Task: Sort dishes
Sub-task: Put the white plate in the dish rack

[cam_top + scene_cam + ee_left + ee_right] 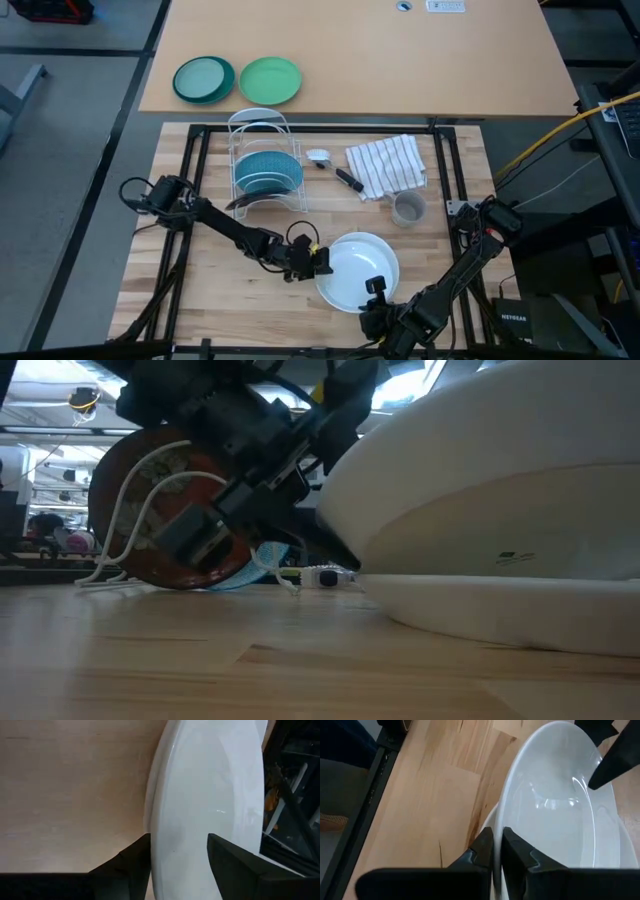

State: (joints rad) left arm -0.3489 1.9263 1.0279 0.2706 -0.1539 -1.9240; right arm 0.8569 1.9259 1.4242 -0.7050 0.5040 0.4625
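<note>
The white plate (352, 268) lies near the front of the wooden bench (180, 280), between the two arms, and both grippers are at its rim. The left gripper (318, 262) reaches in from the plate's left side; the left wrist view shows its jaws apart, one finger outside the rim above the bench and the other over the plate's inner face (210, 795), straddling the edge without visibly pressing on it. The right gripper (375, 290) meets the plate's front edge, and the right wrist view shows its jaws drawn nearly together and clamped on the thin rim of the white plate (555, 800). In the low view the plate (500, 530) appears tipped up on its left side rather than lying flat. Behind it, a wire dish rack (262, 160) stands on the bench holding the light blue plate (268, 172) upright, while the dark red plate (160, 510) leans in the rack as well. To the right of the rack lie a striped cloth (386, 164) and a small grey cup (408, 209). Two green plates (238, 80) rest on the tan table (400, 60) beyond.
</note>
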